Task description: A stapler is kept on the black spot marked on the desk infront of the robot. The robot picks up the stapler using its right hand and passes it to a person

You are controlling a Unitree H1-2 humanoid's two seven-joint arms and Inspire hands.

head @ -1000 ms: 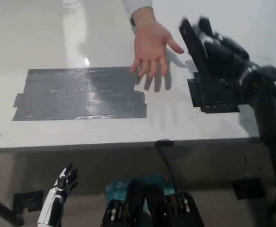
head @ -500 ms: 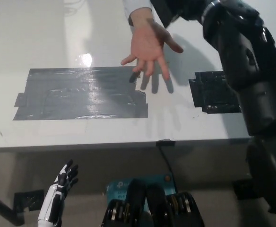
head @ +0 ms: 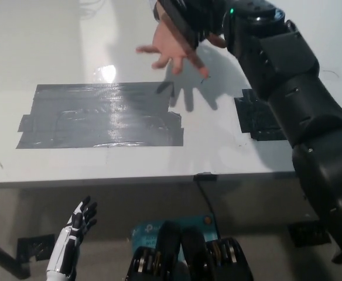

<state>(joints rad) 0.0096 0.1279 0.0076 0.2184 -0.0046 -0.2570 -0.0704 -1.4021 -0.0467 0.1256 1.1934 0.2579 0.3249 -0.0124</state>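
Observation:
My black right arm reaches far across the white desk (head: 42,47) to the top of the head view. Its hand (head: 209,14) is shut on the black stapler (head: 180,23), which lies slanted across a person's open palm (head: 168,52). The person's fingers are spread beneath it, pointing toward me. The black spot (head: 259,117) marked on the desk is bare, partly hidden by my forearm. My white left hand (head: 74,234) rests low at the lower left, below the desk edge, fingers apart and holding nothing.
A large patch of grey tape (head: 101,114) covers the desk's left middle. A black cable (head: 203,193) hangs from the desk's front edge. Dark tape marks (head: 36,246) lie on the floor.
My right arm has swung from above the black spot up and to the left, carrying the stapler onto the person's palm. The person's hand has risen slightly and spread its fingers.

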